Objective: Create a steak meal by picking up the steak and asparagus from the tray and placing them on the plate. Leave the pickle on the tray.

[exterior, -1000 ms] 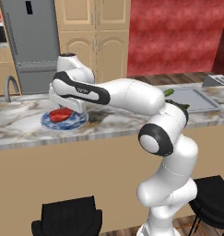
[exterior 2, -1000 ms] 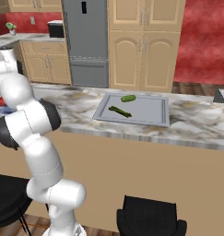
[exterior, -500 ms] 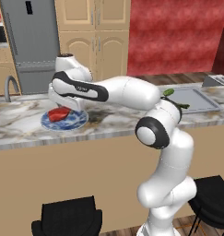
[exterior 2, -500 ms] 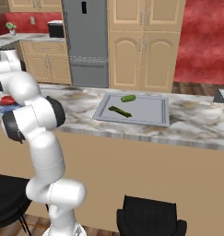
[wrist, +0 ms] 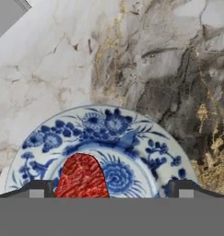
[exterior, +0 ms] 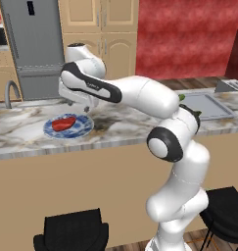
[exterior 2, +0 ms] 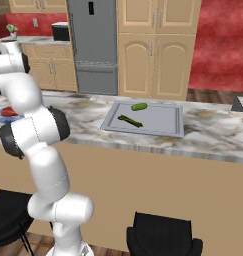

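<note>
The red steak (wrist: 82,177) lies on the blue and white plate (wrist: 132,138), below my fingertips (wrist: 37,189). My gripper (wrist: 111,191) hangs open just above it and holds nothing. From the left base the gripper (exterior: 81,105) hovers over the plate (exterior: 83,128), where the steak (exterior: 63,122) rests. On the grey tray (exterior 2: 163,117), farther right along the counter, lie the thin dark asparagus (exterior 2: 130,121) and the stubby pickle (exterior 2: 139,106). My arm hides part of the tray (exterior: 208,105) in the left base view.
A marble counter (exterior: 120,122) carries both plate and tray. A curved tap (exterior: 10,90) stands left of the plate. Behind the counter are a grey fridge (exterior 2: 93,45) and wooden cabinets. Black chairs (exterior 2: 160,235) sit below the counter front.
The hand has risen a little and drifted right over the plate, and the elbow has swung right. The steak stays on the plate; asparagus and pickle have not moved.
</note>
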### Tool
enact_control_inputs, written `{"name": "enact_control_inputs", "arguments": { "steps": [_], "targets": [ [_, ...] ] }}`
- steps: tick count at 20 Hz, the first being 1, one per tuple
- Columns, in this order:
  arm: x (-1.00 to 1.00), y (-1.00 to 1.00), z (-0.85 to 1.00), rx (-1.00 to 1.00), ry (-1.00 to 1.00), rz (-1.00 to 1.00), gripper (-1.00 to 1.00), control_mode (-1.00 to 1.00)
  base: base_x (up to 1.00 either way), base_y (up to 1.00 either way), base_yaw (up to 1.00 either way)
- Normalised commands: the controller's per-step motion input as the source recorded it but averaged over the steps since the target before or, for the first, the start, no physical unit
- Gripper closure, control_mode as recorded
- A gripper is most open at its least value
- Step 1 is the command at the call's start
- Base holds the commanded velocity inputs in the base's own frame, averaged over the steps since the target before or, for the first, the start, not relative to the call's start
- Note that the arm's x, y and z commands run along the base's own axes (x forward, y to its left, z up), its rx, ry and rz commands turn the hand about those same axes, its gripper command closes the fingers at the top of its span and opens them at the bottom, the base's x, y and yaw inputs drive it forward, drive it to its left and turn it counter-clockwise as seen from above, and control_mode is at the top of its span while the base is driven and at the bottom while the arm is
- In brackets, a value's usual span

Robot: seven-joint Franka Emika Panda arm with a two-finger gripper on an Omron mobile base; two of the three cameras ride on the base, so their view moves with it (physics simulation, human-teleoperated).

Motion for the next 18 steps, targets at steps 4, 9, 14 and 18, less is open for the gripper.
{"name": "enact_control_inputs", "arguments": {
  "steps": [4,9,14,18],
  "targets": [
    [-0.37,-1.00,0.43,0.09,-0.15,-0.04,-1.00,-1.00,0.00,0.00,0.00],
    [-0.30,-1.00,0.36,0.05,-0.19,0.06,-1.00,-1.00,0.00,0.00,0.00],
    [-0.45,-1.00,0.14,-0.01,-0.06,0.31,-1.00,-1.00,0.00,0.00,0.00],
    [-0.65,-1.00,0.00,-0.09,0.00,0.42,-1.00,-1.00,0.00,0.00,0.00]
  ]
}}
